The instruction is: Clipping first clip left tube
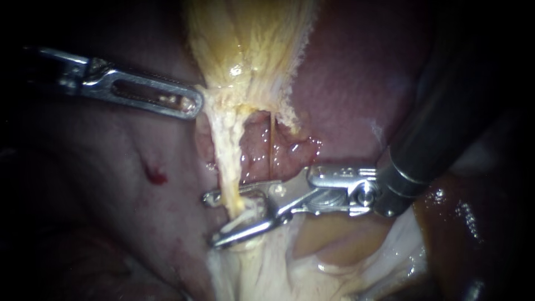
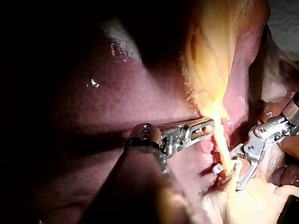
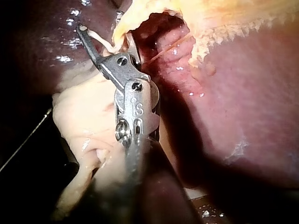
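Nearest: right instrument (image 1: pixel 210 220), jaws spread wide, holding an open white clip. Between those jaws, running across the gap: the pale left tube (image 1: pixel 228 161). Just beyond, beside it: a thinner tube (image 1: pixel 271 145). Farther on, above the open jaws: left instrument (image 1: pixel 195 105), jaws closed together on the edge of the gallbladder (image 1: pixel 251 44). Behind everything: liver (image 1: pixel 356 83).
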`<action>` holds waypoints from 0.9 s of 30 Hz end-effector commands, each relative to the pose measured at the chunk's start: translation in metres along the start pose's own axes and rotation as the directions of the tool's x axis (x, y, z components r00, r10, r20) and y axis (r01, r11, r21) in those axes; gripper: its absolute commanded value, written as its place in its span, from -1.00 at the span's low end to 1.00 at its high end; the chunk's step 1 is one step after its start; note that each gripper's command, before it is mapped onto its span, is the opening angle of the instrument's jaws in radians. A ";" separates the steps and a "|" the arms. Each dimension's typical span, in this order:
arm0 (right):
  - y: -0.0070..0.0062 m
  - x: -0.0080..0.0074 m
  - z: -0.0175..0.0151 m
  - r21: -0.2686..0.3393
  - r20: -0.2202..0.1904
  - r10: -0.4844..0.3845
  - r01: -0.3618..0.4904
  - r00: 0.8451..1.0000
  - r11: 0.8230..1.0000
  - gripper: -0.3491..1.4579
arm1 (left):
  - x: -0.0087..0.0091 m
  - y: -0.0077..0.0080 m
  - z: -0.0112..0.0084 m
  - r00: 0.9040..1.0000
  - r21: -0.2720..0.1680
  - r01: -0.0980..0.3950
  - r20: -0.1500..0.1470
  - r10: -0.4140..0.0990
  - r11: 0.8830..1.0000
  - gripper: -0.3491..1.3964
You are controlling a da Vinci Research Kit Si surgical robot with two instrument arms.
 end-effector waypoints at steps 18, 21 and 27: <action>-0.0028 0.0023 0.0004 0.082 -0.062 0.044 -0.039 0.997 0.996 -0.08 | -0.0001 0.0005 0.0000 1.000 0.002 -0.001 -0.001 0.001 1.000 -1.00; -0.0030 0.0018 0.0004 0.085 -0.059 0.047 -0.042 0.997 0.996 -0.08 | -0.0001 0.0005 0.0000 1.000 0.002 -0.001 -0.001 0.001 1.000 -1.00; -0.0031 0.0001 0.0008 0.084 -0.015 0.037 -0.036 0.999 0.996 -0.08 | -0.0001 0.0005 0.0000 1.000 0.002 -0.001 -0.001 0.001 1.000 -1.00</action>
